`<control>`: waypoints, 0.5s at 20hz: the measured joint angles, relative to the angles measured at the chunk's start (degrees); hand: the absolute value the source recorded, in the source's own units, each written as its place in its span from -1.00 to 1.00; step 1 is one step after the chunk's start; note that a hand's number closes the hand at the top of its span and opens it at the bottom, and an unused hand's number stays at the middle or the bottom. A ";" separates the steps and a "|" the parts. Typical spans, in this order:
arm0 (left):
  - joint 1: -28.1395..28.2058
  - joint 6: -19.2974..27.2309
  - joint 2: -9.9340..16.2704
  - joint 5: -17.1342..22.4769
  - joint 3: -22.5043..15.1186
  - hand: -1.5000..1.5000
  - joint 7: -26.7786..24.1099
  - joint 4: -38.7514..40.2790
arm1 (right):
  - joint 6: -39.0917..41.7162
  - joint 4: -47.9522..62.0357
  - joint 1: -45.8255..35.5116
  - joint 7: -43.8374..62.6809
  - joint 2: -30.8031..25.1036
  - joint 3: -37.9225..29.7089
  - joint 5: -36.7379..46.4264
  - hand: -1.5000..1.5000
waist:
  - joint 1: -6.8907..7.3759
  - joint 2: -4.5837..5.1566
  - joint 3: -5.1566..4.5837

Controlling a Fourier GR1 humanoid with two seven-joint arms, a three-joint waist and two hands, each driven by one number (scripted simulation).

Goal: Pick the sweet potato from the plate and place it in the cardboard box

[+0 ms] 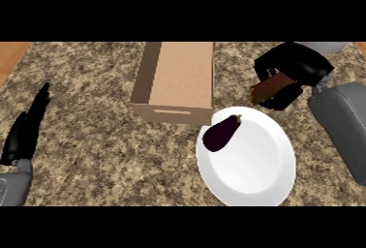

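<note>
Sweet potato (pixel 267 88) grasped by right hand (pixel 293 68), raised near counter's far right edge.
Cardboard box (pixel 178 77) sits far-centre; white plate (pixel 250 164) beside it carries an eggplant (pixel 221 132). Left hand (pixel 25 131) at left edge, fingers straight.

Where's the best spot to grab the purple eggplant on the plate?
Probably round the eggplant's fat middle, coming from above, fingers across its narrow width. It lies flat and slanted on the white plate, stem end pointing toward the far right.

Speckled stone counter (pixel 93 155) carries cardboard box (pixel 178 77), white plate (pixel 250 169).
</note>
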 measured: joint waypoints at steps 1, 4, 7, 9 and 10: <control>-0.20 0.07 -0.20 -0.10 -0.17 0.00 0.05 0.05 | -0.75 1.52 -1.57 -2.77 -0.85 -1.41 -0.87 1.00 | 0.24 0.08 0.00; -0.38 0.17 -0.44 -0.35 -0.39 0.00 -0.19 0.50 | -4.13 5.44 -5.01 -11.51 -2.35 -5.23 -3.48 1.00 | 0.56 0.17 -0.01; -0.75 0.13 -0.53 -0.68 -0.69 0.00 -0.57 0.84 | -5.69 10.17 -8.82 -19.83 -3.03 -7.76 -5.59 1.00 | 0.89 0.12 -0.07; -1.05 0.15 -0.75 -0.92 -0.93 0.00 -0.48 1.22 | -5.57 14.02 -11.92 -24.48 -3.03 -8.72 -6.45 1.00 | 0.90 -0.01 -0.13; -1.07 0.42 -1.14 -1.26 -1.29 0.00 -0.30 1.20 | -5.79 16.04 -13.24 -26.58 -2.57 -8.98 -6.65 1.00 | 0.78 -0.13 -0.15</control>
